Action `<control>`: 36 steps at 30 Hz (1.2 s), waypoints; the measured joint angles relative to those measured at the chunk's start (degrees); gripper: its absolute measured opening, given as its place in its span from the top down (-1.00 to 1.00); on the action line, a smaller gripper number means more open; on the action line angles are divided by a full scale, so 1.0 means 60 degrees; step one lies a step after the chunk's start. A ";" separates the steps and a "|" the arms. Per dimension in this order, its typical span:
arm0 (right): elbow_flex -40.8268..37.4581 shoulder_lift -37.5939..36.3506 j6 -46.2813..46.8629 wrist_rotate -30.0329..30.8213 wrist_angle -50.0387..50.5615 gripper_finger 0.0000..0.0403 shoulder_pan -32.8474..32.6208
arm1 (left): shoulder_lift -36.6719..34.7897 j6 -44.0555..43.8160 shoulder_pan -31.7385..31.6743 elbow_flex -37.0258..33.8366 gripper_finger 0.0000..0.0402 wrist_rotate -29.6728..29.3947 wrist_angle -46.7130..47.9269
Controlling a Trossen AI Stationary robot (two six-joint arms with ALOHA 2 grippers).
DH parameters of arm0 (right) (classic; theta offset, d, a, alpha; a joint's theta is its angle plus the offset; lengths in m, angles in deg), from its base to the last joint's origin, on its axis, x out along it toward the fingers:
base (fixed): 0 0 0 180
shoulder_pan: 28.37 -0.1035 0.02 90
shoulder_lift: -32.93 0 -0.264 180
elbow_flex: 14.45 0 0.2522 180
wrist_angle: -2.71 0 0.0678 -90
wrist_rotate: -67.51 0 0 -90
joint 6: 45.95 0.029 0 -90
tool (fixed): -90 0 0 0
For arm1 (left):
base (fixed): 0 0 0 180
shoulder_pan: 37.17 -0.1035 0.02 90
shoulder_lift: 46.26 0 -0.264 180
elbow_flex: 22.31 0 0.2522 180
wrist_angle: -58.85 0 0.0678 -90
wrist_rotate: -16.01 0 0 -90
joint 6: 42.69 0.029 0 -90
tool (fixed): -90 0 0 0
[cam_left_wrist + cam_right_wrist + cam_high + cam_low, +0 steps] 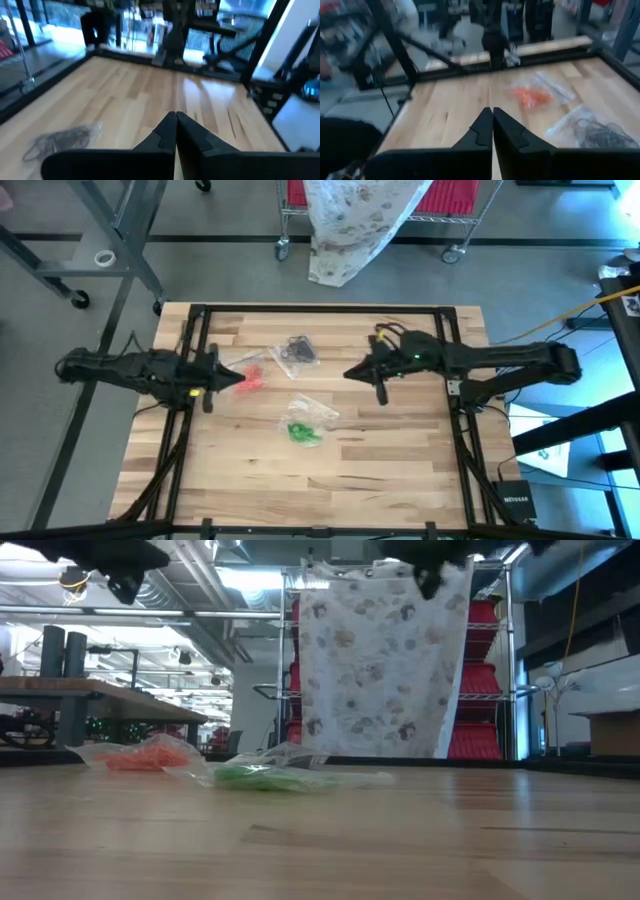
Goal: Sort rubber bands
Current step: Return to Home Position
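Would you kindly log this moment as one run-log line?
left gripper shut, raised left | right gripper shut, raised right | green bands, orange-red bands, black bands: separate clear bags

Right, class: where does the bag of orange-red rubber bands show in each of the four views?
High view: orange-red bag, left of centre on the table.
Low view: far left.
Left wrist view: not in it.
Right wrist view: lying ahead.
Shared landmark: black-band bag, its neighbour in high and right wrist views.
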 joint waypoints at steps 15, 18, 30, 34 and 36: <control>-0.3330 -0.4266 0.0883 0.0644 -0.0545 0.95 0.0089 | -0.1874 -0.0623 -0.0117 -0.0564 0.99 -0.0179 0.1293; -0.3331 -0.4341 0.0546 0.0493 -0.0456 0.95 0.0046 | -0.1847 -0.0266 -0.0117 -0.0646 0.98 -0.0208 0.1218; -0.5626 -0.7207 0.0948 0.0990 -0.1062 0.95 -0.0038 | -0.3754 -0.0377 -0.0088 -0.2325 0.98 0.0036 0.0091; -0.6472 -0.8660 0.1161 0.1977 -0.1142 0.95 -0.0036 | -0.3895 -0.0274 -0.0088 -0.2423 0.98 0.0036 0.0106; -0.6899 -0.9316 0.1175 0.2197 -0.1378 0.95 -0.0036 | -0.3875 -0.0251 -0.0088 -0.2425 0.98 0.0033 0.0093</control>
